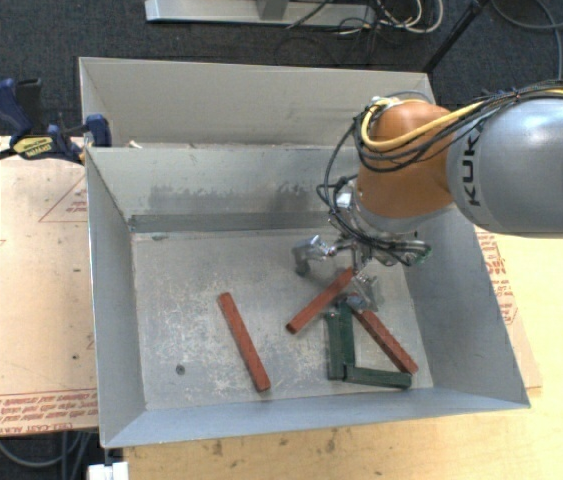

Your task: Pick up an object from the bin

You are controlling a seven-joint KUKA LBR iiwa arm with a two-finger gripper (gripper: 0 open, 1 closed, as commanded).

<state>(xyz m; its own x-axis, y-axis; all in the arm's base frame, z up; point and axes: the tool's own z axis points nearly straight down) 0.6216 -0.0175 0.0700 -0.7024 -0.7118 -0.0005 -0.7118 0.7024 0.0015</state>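
In the camera view, the claw (353, 271) is hanging low over the right half of the bin (111, 268), right at the upper end of a reddish-brown stick (313, 311) that is lying slantwise near the middle of the floor. I cannot tell whether the claw is apart, together or clamped on it. A second reddish-brown stick (389, 343) and two dark green sticks (340, 346) are lying just beside it toward the front right corner, and a third reddish-brown stick (244, 341) is lying apart toward the front left.

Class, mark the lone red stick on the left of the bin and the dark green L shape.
lone red stick (244, 341), camera view, its middle.
dark green L shape (339, 346), camera view, its left leg.
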